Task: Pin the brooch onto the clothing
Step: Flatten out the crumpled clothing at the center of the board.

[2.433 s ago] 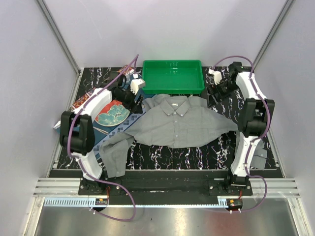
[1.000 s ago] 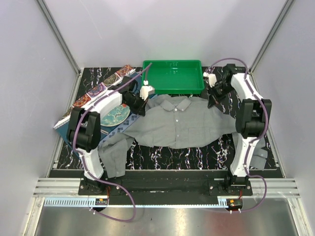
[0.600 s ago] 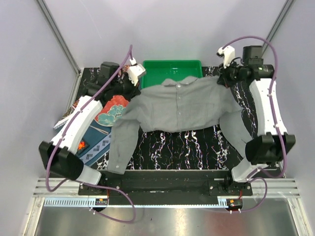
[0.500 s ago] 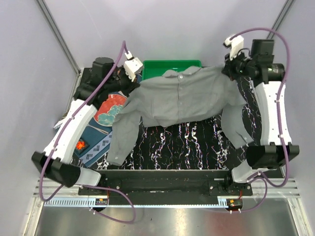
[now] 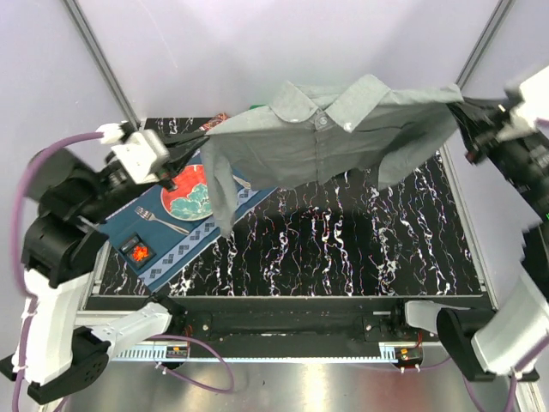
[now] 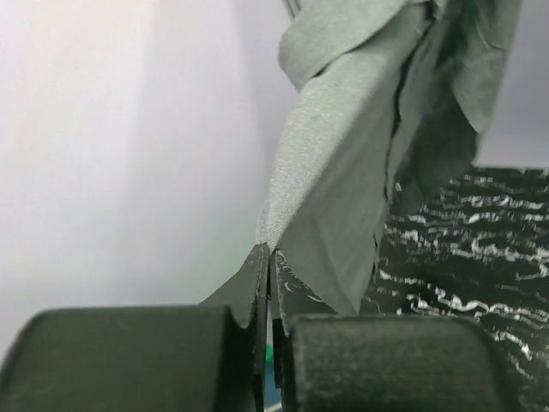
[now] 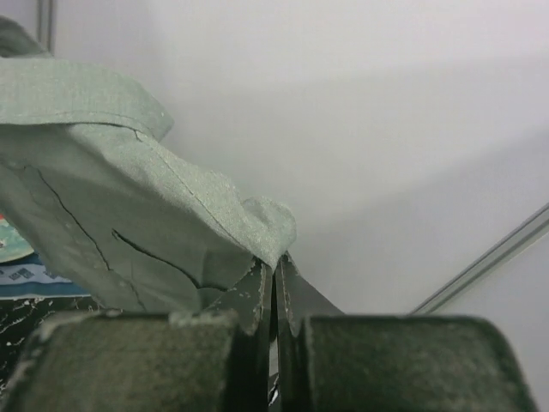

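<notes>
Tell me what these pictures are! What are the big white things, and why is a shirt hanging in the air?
Those white things are two robot arms, a left arm and a right arm, bolted to a table. The big picture looks down from above. The other two come from small cameras on the wrists, so each claw looks huge. The left claw and the right claw are both shut on the grey shirt, one on each side, holding it up above the table. On the table lies a blue placemat with a red-and-teal plate, a fork and a tiny orange brooch.
</notes>
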